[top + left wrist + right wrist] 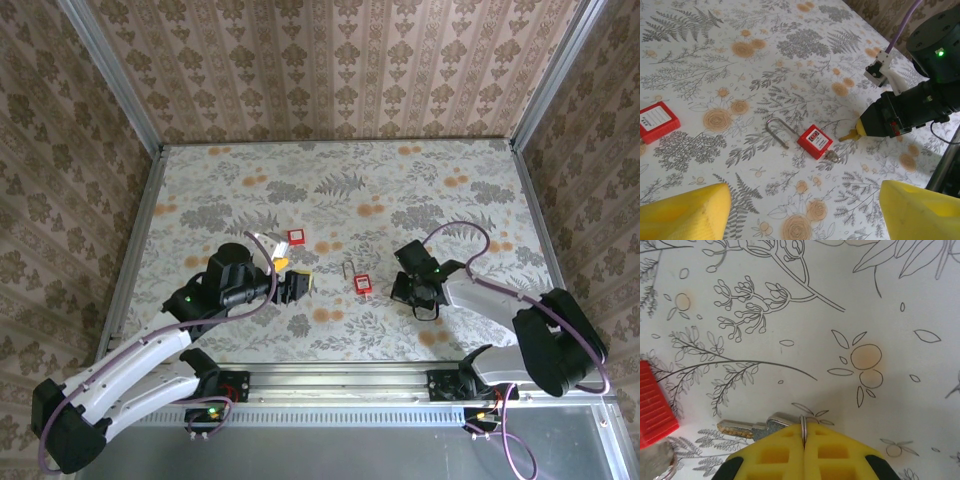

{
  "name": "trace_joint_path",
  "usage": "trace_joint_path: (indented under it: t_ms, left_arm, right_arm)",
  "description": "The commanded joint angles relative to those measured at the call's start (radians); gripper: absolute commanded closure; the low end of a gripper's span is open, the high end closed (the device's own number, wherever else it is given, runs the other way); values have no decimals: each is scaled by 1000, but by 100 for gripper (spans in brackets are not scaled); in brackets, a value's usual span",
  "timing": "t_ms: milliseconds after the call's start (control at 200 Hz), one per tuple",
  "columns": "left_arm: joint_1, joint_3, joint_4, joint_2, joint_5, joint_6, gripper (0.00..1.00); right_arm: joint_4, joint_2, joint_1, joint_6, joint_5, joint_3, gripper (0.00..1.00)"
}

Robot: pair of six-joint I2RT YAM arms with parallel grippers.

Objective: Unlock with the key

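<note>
Right claw is pinched shut, its yellow fingers pressed together on the ring of a small silver key. In the claw's own camera the toothed blade sticks out toward 9 o'clock, low over the flowered table. The blade tip stops just short of the red padlock and does not touch it. That padlock lies flat near the middle of the table's front half, just beside the right claw at its 9 o'clock from above. Its steel shackle points away toward about 11 o'clock. A bit of grey metal rests against the lock's end nearest the claw; I cannot tell what it is. Further out at the padlock's 9 o'clock hangs the left claw, its two foam-yellow pads spread wide with nothing between them, facing the lock across bare table. A second red lock with a white label lies flat, well apart from the first at its 10 o'clock, just beyond the left claw.
</note>
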Motion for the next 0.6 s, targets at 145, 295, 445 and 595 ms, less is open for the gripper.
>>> trace_joint_path:
  t_ms: [145, 295, 445, 595]
  left_arm:
    - [-109, -15, 290, 144, 64, -139, 23]
    - [-170, 27, 414, 248, 105, -157, 23]
    - [-182, 59, 475, 329, 164, -155, 23]
    - [-181, 91, 518, 394, 239, -154, 25]
  right_arm:
    - [-102, -270, -4, -9, -38, 79, 100]
    - [-92, -349, -3, -7, -133, 126, 100]
    - [-82, -367, 5, -6, -208, 159, 100]
    - [-94, -356, 43, -32, -231, 174, 100]
